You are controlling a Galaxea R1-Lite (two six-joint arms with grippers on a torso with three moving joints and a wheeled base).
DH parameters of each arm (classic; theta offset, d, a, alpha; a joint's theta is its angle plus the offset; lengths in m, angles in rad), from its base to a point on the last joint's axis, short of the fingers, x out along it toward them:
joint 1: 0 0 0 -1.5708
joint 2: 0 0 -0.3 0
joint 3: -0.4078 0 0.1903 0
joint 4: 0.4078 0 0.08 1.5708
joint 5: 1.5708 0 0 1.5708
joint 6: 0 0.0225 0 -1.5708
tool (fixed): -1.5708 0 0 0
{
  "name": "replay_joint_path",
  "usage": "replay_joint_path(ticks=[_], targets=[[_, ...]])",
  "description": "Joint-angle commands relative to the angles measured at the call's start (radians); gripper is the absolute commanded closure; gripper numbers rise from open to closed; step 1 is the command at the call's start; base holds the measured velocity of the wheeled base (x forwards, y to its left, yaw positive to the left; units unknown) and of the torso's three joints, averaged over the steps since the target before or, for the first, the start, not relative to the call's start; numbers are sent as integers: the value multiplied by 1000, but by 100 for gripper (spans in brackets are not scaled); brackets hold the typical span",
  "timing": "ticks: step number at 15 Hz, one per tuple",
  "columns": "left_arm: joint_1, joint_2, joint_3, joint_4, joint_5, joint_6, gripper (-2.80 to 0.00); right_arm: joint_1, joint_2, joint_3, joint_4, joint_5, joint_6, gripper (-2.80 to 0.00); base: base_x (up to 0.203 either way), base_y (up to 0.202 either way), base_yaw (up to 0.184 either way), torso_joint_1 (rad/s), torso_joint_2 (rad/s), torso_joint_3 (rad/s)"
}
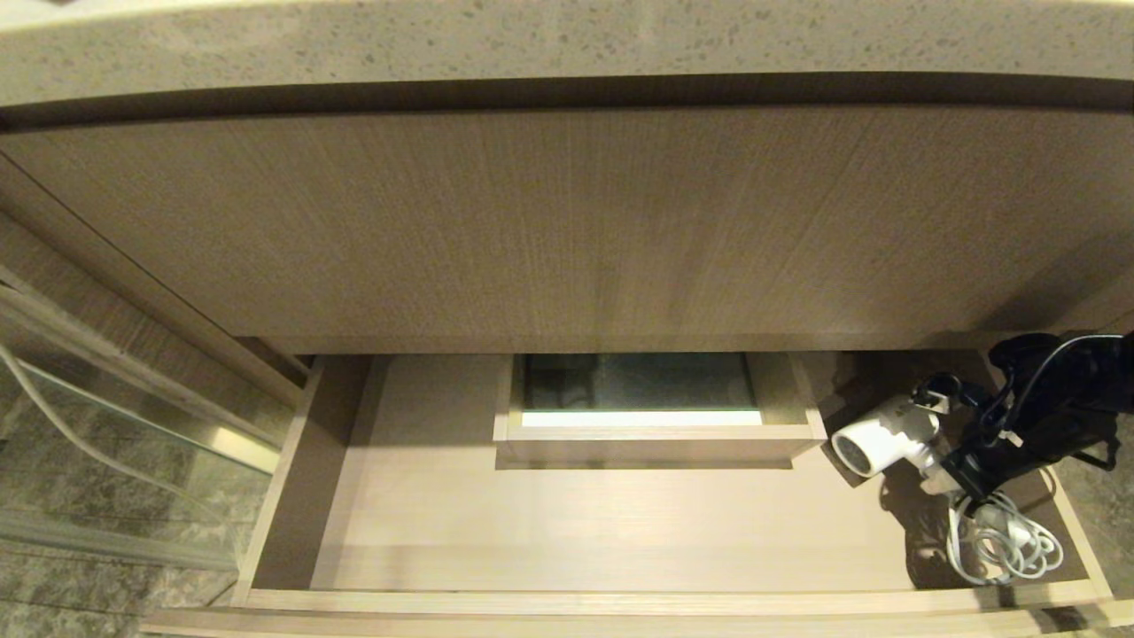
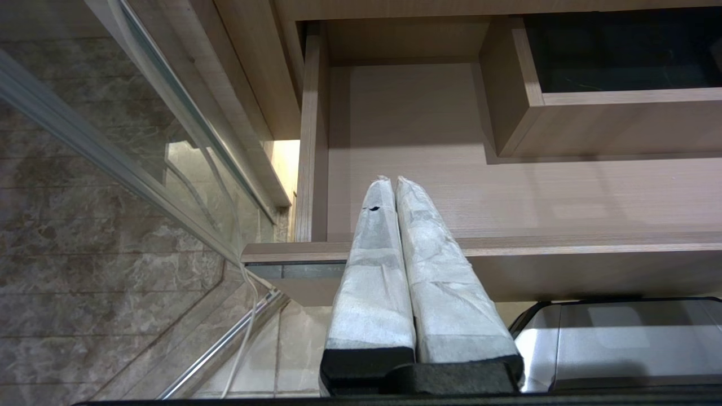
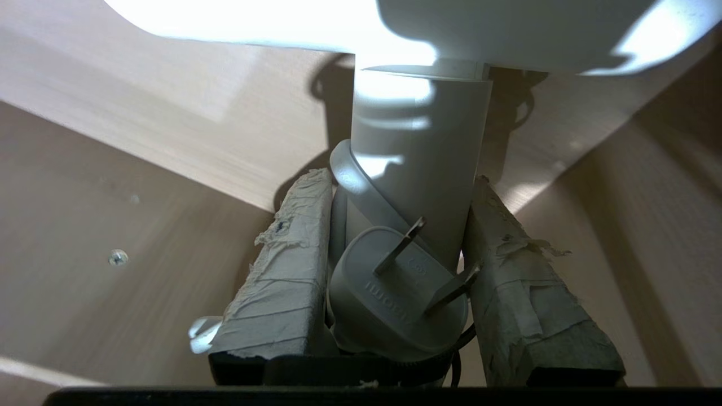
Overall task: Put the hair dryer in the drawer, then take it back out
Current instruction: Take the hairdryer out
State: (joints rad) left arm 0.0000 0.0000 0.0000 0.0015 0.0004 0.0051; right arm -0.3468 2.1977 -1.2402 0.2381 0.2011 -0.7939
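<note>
- The drawer (image 1: 620,523) is standing pulled open under the wood panel (image 1: 567,221).
- The right claw (image 3: 397,225) is grasping the hair dryer (image 1: 886,440) by its handle, with the plug (image 3: 395,299) pressed between the taped fingers (image 3: 282,270).
- The hair dryer is sitting at the far right end of the drawer, its grille facing left and near.
- Its cord (image 1: 1005,540) is coiled up at the right claw, above the drawer floor, near the right corner.
- The left claw (image 2: 395,186) is hanging clenched and empty over the drawer's left near edge.
</note>
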Motion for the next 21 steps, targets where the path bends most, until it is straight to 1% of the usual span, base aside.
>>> replay_joint_path(ticks=[1, 3, 4, 7, 13, 21], targets=[[0, 0, 0, 0, 0, -1, 0, -1, -16, 12, 10, 0, -34, 0, 0, 0, 0, 0, 0, 0], [0, -1, 0, 0, 0, -1, 0, -4, -25, 13, 46, -4, -98, 0, 0, 0, 0, 0, 0, 0], [0, 0, 0, 0, 0, -1, 0, -4, -26, 13, 53, -9, -104, 0, 0, 0, 0, 0, 0, 0], [0, -2, 0, 0, 0, -1, 0, -4, -22, 12, 89, -33, -108, 0, 0, 0, 0, 0, 0, 0], [0, -1, 0, 0, 0, -1, 0, -12, -25, 5, 89, -73, -134, 0, 0, 0, 0, 0, 0, 0], [0, 0, 0, 0, 0, -1, 0, -11, -33, -27, 89, -81, -143, 0, 0, 0, 0, 0, 0, 0]])
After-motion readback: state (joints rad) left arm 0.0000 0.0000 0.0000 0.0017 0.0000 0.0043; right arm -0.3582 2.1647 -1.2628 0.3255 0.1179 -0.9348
